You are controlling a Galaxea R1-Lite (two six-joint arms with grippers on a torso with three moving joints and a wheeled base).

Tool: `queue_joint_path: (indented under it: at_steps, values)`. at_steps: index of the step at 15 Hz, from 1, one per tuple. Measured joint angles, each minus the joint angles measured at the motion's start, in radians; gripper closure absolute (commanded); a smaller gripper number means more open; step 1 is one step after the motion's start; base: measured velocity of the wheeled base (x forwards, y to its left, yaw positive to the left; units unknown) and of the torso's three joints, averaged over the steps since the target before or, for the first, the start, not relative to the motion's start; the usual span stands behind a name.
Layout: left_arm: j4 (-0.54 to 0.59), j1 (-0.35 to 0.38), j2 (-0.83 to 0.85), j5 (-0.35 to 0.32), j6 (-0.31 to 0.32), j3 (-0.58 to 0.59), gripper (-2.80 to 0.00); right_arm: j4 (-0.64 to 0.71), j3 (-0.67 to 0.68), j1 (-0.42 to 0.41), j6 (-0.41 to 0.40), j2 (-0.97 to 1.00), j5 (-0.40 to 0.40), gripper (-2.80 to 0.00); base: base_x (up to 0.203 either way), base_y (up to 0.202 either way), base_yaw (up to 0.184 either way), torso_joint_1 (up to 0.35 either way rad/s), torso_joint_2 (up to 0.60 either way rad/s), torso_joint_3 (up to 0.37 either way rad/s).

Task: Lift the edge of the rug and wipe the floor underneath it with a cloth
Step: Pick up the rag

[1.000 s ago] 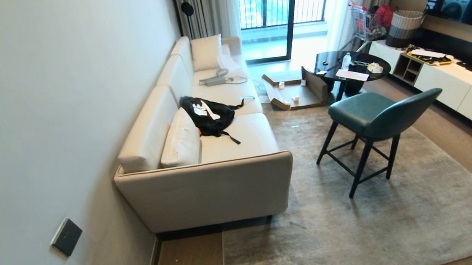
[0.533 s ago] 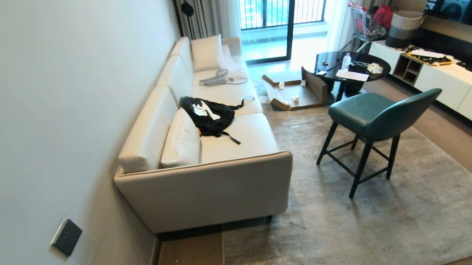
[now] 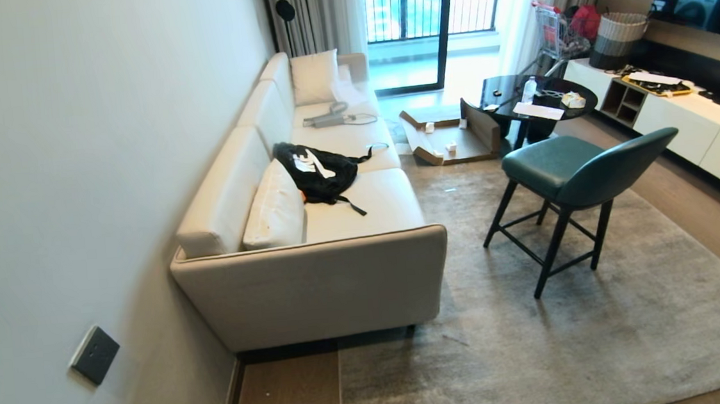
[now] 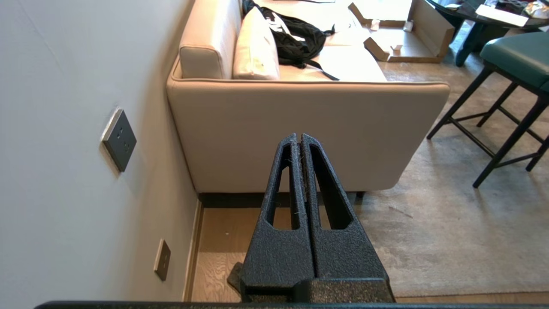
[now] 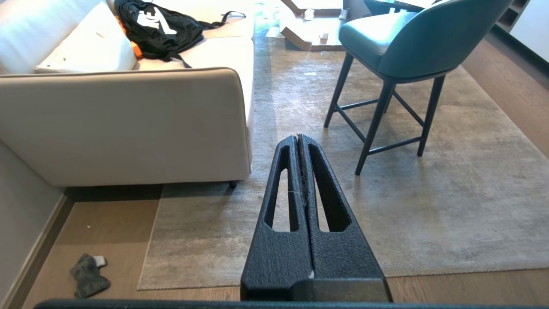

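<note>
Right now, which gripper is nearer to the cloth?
Left, it seems: the cloth peeks out just beside the left gripper; from the right gripper it lies well off sideways.

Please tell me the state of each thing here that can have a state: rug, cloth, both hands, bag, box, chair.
Rug: flat on the floor, corner not lifted.
Cloth: crumpled on the bare floor, beside the rug corner, not held.
Left hand: shut, empty.
Right hand: shut, empty.
Bag: lying slumped on the sofa seat.
Box: opened out on the floor.
Chair: upright on the rug.
</note>
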Motion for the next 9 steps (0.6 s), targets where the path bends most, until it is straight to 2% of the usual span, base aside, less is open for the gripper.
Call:
queue_joint_path:
  at_steps: [9]
  values:
    - [0.000, 0.000, 0.000, 0.000, 0.000, 0.000, 0.00, 0.000, 0.000, 0.000, 0.000, 0.000, 0.000, 0.00, 0.000, 0.000, 0.000, -0.130, 0.32, 0.185]
